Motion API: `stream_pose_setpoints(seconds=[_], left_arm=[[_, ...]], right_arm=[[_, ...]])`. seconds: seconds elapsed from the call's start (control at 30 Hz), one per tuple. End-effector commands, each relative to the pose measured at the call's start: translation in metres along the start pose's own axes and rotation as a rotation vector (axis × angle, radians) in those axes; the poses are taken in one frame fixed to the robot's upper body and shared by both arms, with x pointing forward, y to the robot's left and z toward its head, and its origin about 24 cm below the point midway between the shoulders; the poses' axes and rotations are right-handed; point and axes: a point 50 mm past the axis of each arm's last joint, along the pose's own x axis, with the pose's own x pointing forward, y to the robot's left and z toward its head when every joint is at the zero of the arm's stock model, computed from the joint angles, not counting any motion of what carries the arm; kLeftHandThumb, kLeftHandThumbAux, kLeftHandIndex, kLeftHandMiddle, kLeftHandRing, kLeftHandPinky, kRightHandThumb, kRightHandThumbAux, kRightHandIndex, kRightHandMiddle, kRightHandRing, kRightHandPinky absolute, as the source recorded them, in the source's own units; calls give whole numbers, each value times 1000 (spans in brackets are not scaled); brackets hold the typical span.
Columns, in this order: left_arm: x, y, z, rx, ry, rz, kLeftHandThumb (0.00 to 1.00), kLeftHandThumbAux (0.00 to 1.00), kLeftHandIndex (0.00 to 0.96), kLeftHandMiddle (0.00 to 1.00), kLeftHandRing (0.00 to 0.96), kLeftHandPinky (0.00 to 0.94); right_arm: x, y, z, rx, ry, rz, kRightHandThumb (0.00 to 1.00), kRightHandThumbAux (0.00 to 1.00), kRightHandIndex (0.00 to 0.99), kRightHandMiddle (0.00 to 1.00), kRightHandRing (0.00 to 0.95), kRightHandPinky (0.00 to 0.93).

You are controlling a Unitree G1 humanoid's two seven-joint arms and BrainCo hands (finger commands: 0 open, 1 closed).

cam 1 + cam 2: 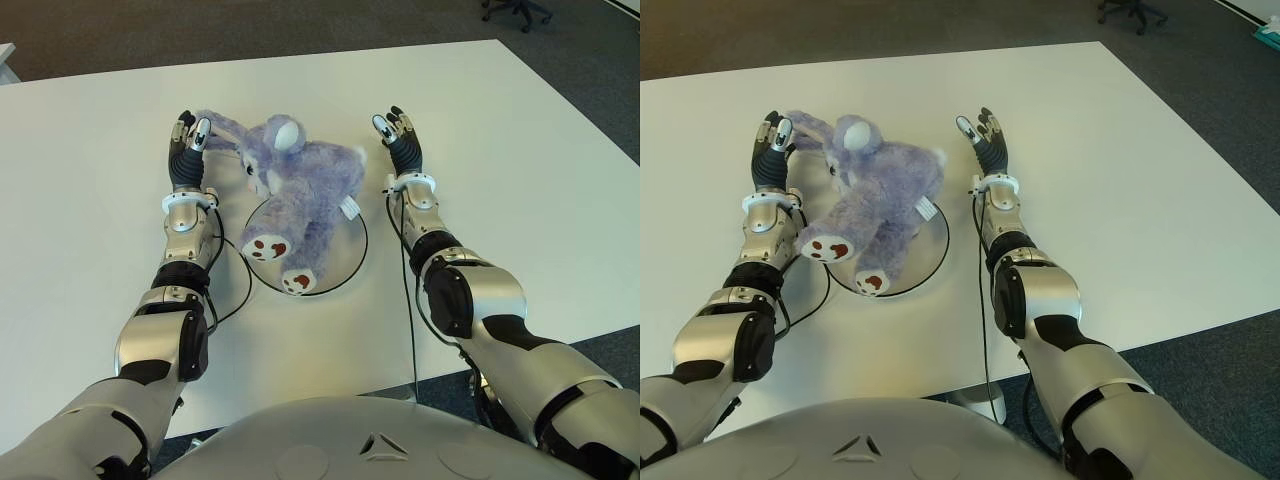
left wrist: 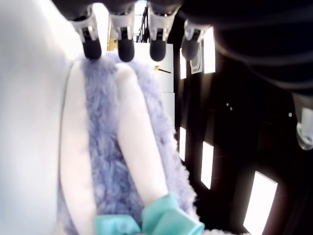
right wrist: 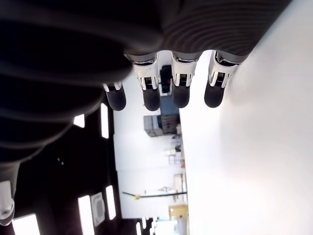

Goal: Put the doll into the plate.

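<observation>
Doll (image 1: pixel 300 195) — a purple plush bunny — lies across the plate (image 1: pixel 352 262), body and legs over the round disc, both brown-padded feet near its front rim, head and long ears hanging past the far-left edge onto the white table (image 1: pixel 90 200). You can see a small white tag sticking out at the doll's right side, over the plate. Your left hand (image 1: pixel 188 150) is just left of the doll's head, fingers extended and spread, fingertips (image 2: pixel 122 49) right at the ear tip; the left wrist view shows the ear's white inner strip and a teal bow below it, and the fingers aren't closed around anything — touching or just shy of it, can't tell. Your right hand (image 1: pixel 398 140) shows right of the doll and plate, apart from both, fingers straight and relaxed, holding nothing; its wrist view shows only bare fingertips (image 3: pixel 181 95) over white tabletop. Thin black cables run along both forearms down toward the table's near edge. An office chair base (image 1: pixel 515 12) sits on the dark carpet beyond the far corner.
</observation>
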Motion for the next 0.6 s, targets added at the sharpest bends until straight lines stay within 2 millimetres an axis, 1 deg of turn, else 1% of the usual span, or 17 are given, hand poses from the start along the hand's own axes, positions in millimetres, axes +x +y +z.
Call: stream_pose_setpoints(seconds=[0.03,0.3,0.6], left_arm=[[-39,14,-53,41,199,10,0,399,0,61,35,0],[-40,12,-53,40,197,4,0,400,0,59,35,0],[-40,12,-53,36,196,4,0,410,0,67,44,0]], right_arm=[[-6,-2,-14,5,61,-9,0,544,19,26,7,14],[-7,-4,-18,-2,89,-9,0,565,46,39,23,35],[-9,-5,-23,15,123,13,0,565,51,46,26,24]])
